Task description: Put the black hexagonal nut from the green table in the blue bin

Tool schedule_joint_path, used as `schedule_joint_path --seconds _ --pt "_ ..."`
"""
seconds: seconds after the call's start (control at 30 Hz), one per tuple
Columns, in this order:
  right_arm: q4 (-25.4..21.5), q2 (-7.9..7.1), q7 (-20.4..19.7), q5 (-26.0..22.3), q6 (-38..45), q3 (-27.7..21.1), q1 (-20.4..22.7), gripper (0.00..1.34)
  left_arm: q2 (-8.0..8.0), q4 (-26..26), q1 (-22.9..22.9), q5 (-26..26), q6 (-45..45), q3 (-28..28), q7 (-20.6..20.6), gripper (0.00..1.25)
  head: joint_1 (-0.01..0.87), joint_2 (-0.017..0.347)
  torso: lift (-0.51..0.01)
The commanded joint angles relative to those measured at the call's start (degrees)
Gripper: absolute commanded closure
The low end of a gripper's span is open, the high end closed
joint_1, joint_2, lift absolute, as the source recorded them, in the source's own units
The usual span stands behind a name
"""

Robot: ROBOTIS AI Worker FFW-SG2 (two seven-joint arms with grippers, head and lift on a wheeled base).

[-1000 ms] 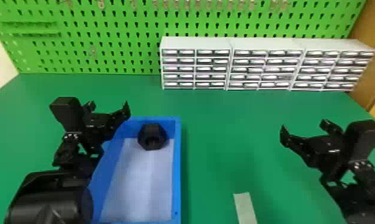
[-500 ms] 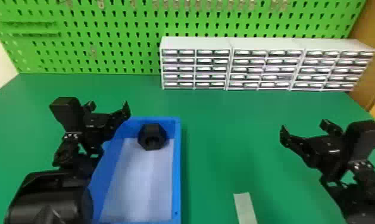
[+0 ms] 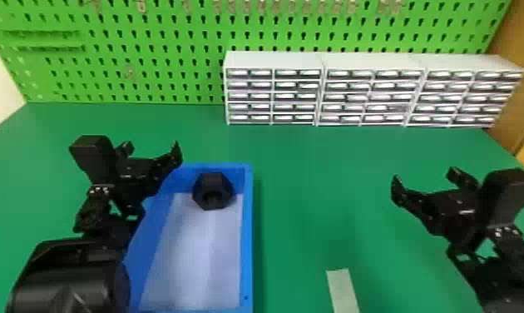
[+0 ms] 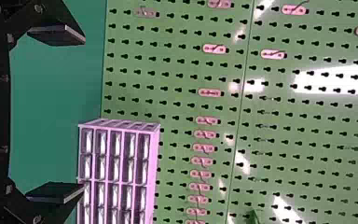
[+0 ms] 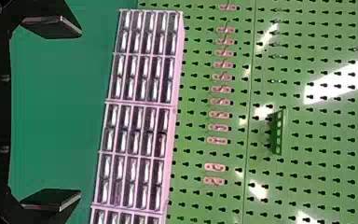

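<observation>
Already inside the blue bin (image 3: 248, 241), the black hexagonal nut (image 3: 212, 192) sits close to the far wall, with the bin's floor stretching nearward from it. The left gripper (image 3: 152, 149), jaws spread and grasping nothing, is at the bin's far left corner; whether it touches the rim, I cannot tell. A broad span of green table (image 3: 307, 187) separates the bin's right edge from the right gripper (image 3: 424, 179), likewise parted and unladen.

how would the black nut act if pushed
The black nut would probably slide rather than roll, given its flat hexagonal sides. It looks thick and rigid, so it likely won't bend. The walls of the blue bin would probably stop it.
</observation>
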Motion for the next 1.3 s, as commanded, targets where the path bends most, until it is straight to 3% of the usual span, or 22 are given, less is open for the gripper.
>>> schedule_joint_path --seconds 0.0,1.27 --pt "0.00 0.00 0.00 0.00 0.00 0.02 -0.06 0.10 -0.15 0.00 0.00 0.00 0.00 0.01 0.00 0.17 0.686 0.051 -0.097" --pt "0.09 -0.26 0.00 0.00 0.00 0.28 -0.14 0.10 -0.15 0.00 0.00 0.00 0.00 0.10 0.00 0.17 0.686 0.051 -0.097"
